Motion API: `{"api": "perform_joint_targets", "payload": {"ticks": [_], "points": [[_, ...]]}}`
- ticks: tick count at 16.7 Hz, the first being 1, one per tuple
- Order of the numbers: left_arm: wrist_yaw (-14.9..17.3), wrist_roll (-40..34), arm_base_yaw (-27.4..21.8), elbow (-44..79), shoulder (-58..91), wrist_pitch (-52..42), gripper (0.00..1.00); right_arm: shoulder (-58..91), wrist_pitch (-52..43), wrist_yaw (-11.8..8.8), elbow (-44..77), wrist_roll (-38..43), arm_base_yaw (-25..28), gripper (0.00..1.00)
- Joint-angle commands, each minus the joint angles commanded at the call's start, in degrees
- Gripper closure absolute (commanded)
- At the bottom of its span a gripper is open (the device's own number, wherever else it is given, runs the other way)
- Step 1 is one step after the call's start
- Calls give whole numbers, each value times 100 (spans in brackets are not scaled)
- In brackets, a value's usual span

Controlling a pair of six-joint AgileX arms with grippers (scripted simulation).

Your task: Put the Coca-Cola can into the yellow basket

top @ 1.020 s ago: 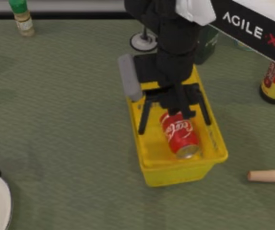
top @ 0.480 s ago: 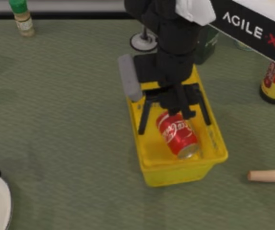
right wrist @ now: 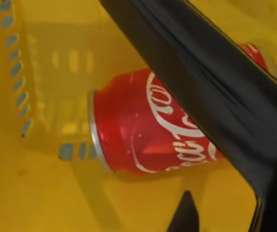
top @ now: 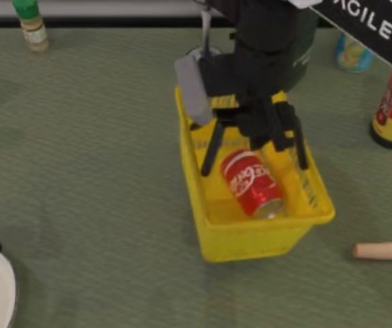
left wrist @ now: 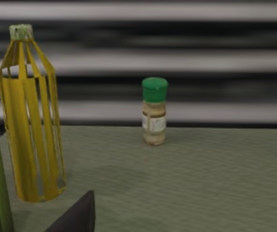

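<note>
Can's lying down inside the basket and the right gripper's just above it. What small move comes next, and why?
Probably lift the yellow basket straight up by the black handle in the right gripper. The Coca-Cola can lies on its side on the basket floor, apart from the fingers closed on the handle, so the drop looks done. A straight rise should avoid tipping the basket. The left arm sits parked at the table's left edge.

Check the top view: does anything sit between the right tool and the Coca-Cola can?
The basket's black handle does. In the top view the right tool hangs just above the Coca-Cola can, which lies on its side inside the yellow basket.
</note>
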Motion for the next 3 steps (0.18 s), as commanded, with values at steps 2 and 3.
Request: {"api": "perform_joint_targets", "payload": {"ticks": [2, 3], "points": [[0, 0, 0, 0, 0, 0, 0, -7, -266, 0, 262, -49, -41, 100], [0, 0, 0, 0, 0, 0, 0, -12, -308, 1, 304, -58, -49, 100]]}}
